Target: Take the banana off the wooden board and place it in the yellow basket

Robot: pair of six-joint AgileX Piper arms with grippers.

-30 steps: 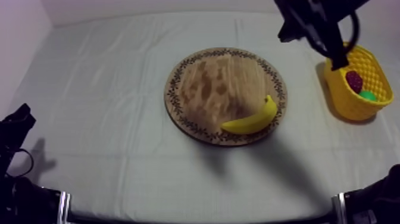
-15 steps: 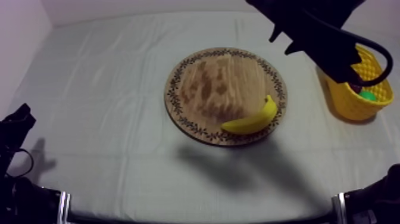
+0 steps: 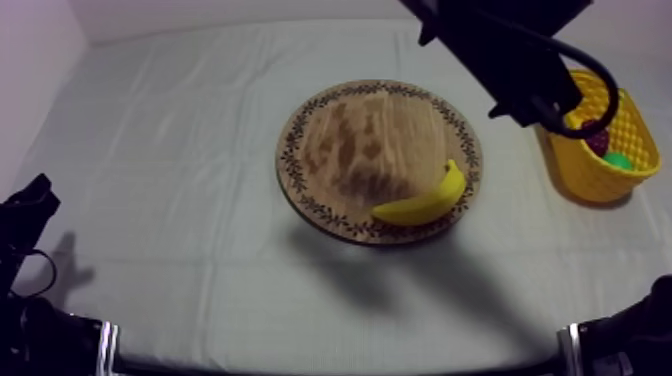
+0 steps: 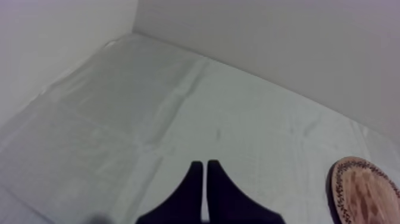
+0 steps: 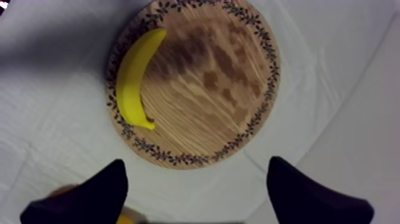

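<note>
The yellow banana (image 3: 425, 200) lies on the round wooden board (image 3: 340, 140), by the rim nearest the yellow basket (image 3: 600, 165). My right arm (image 3: 500, 55) comes in from the upper right, above the board's far edge. In the right wrist view the banana (image 5: 134, 77) curves along the board's (image 5: 208, 71) rim. My right gripper (image 5: 196, 165) hangs high over the board, open, with nothing between its fingers. My left gripper (image 4: 205, 170) is shut on nothing, its fingers together as a narrow wedge over the bare cloth.
The basket stands at the table's right side and holds a small red fruit (image 3: 597, 135) and something green (image 3: 618, 160). My left gripper (image 3: 30, 205) rests low at the left edge. Open cloth surrounds the board.
My right arm has swung left from over the basket towards the board. Its fingers have opened wide. The banana and my left arm have not moved.
</note>
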